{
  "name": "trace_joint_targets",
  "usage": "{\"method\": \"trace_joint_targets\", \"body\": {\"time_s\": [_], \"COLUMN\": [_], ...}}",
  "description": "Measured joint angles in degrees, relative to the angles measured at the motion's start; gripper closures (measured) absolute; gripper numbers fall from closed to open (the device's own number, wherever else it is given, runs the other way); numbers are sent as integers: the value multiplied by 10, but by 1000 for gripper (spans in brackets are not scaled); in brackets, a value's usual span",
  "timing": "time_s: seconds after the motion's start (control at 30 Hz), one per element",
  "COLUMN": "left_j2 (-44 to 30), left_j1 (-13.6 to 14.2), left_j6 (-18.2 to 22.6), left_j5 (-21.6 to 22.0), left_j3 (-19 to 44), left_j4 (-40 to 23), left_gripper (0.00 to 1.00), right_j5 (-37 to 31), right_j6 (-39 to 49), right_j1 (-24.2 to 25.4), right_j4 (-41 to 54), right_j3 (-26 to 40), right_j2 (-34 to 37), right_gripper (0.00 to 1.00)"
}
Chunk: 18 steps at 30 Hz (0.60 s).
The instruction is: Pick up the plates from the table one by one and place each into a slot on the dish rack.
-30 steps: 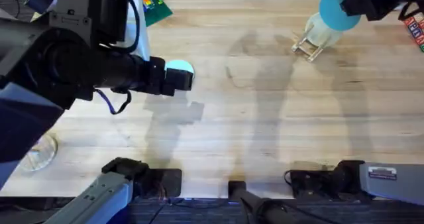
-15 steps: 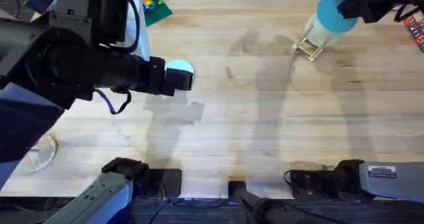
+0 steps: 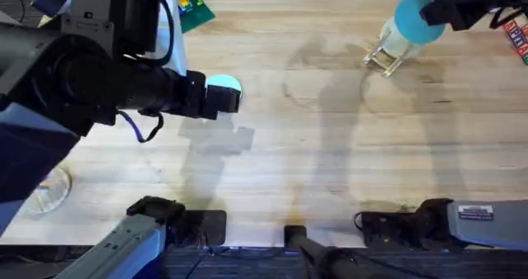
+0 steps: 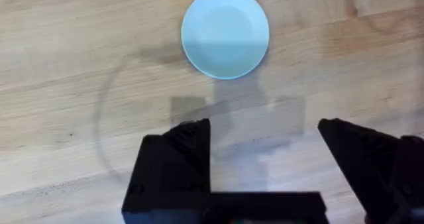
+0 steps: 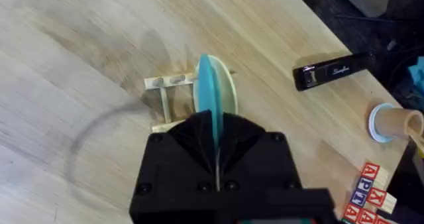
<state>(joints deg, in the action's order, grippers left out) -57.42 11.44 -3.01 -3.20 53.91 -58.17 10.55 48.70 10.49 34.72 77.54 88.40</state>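
Observation:
My right gripper (image 5: 213, 128) is shut on the teal plate (image 5: 209, 85), which it holds on edge just above the dish rack (image 5: 167, 99). A cream plate (image 5: 230, 91) stands in the rack right behind it. From overhead, the teal plate (image 3: 411, 19) hangs over the rack (image 3: 382, 58) at the far right of the table (image 3: 330, 147), with the right gripper (image 3: 439, 11) beside it. The pale sky-blue plate (image 4: 225, 32) lies flat on the wood. My left gripper (image 4: 265, 151) hovers open short of it, apart from it. Overhead, this plate (image 3: 224, 84) peeks out past the left gripper (image 3: 221, 99).
A green baseplate (image 3: 191, 7) lies at the far left. Lettered blocks (image 3: 518, 33) sit at the right edge. A black stapler (image 5: 331, 70) and a paper cup (image 5: 391, 121) lie beyond the rack. A clear glass item (image 3: 45, 192) rests near the front left.
The right gripper has shifted the teal plate slightly left and lower, closer over the rack. The left arm and the pale plate have stayed put.

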Motion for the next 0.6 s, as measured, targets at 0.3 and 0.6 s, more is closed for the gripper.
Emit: {"method": "trace_joint_targets", "body": {"time_s": [0.3,0.6], "left_j2": [0,0], "left_j1": [0,0], "left_j6": [0,0], "left_j5": [0,0], "left_j3": [0,0], "left_j4": [0,0], "left_gripper": [8,8], "right_j5": [7,28], "right_j6": [7,9], "right_j1": [4,5], "right_j4": [0,0], "right_j3": [0,0], "right_j2": [0,4], "right_gripper": [973,974]}}
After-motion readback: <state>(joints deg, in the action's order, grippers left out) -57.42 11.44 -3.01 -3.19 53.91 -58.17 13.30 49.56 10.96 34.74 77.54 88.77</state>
